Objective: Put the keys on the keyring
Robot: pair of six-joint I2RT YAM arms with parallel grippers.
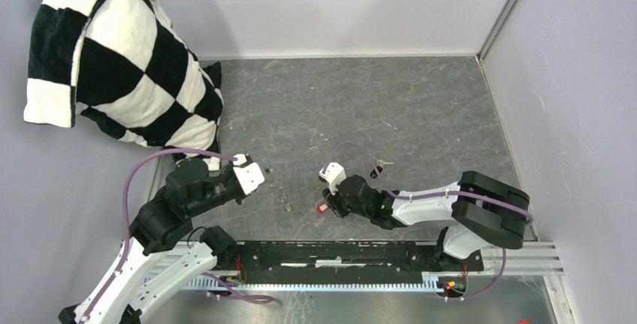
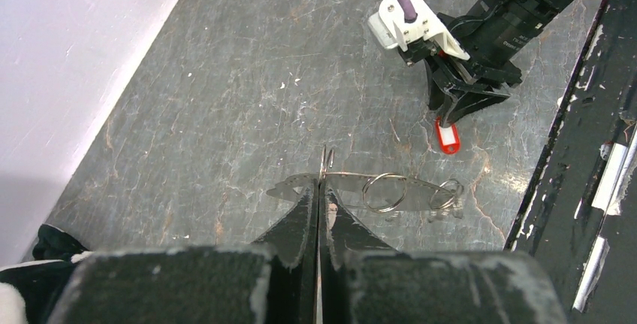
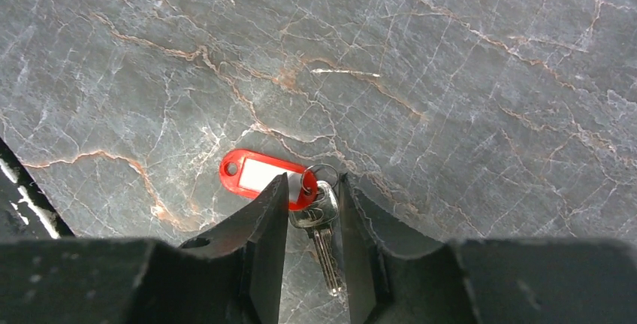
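On the grey marbled worktop (image 1: 421,113) the left hand (image 2: 319,196) is clamped tight on the keyring (image 2: 353,174), while the right hand (image 3: 314,189), jaws half-narrowed, straddles the flat-lying red-tagged key (image 3: 314,215), seemingly not yet pinching, so it should squeeze the head squarely before lifting.

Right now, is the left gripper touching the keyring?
Touching. The left wrist view shows the left gripper with its jaws shut on the keyring: the thin wire is pinched at the tips, and its end pokes out just above them.
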